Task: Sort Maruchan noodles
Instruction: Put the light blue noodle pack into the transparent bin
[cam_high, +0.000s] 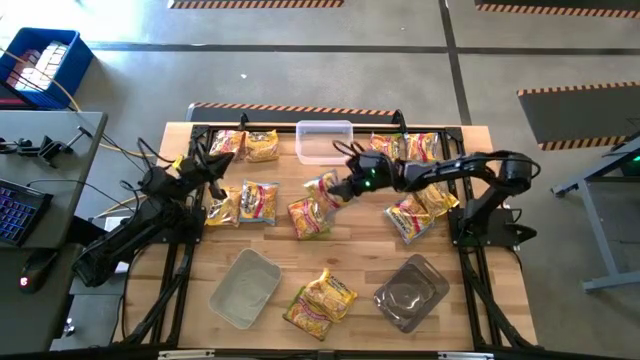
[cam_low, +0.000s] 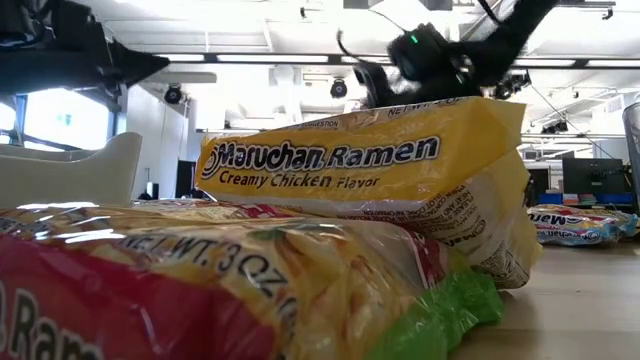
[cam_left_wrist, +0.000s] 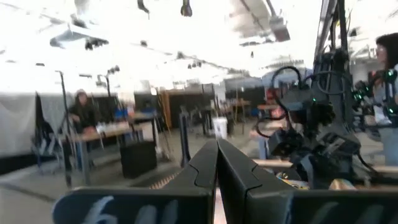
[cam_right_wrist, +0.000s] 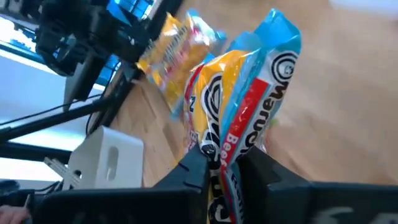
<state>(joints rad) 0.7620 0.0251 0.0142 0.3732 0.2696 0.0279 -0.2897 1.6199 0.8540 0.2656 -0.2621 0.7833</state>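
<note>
the right gripper (cam_high: 335, 190) pinches a blue, yellow and red noodle packet (cam_right_wrist: 239, 106) between its nearly closed fingers, lifted above the middle of the wooden table (cam_high: 350, 245). other noodle packets (cam_high: 245, 203) lie scattered across the table among three clear tubs (cam_high: 324, 141), with a red-labelled packet (cam_low: 350, 170) nearest the low camera. the left gripper (cam_left_wrist: 216, 163) hangs near the table's left edge, fingers pressed together, holding nothing.
</note>
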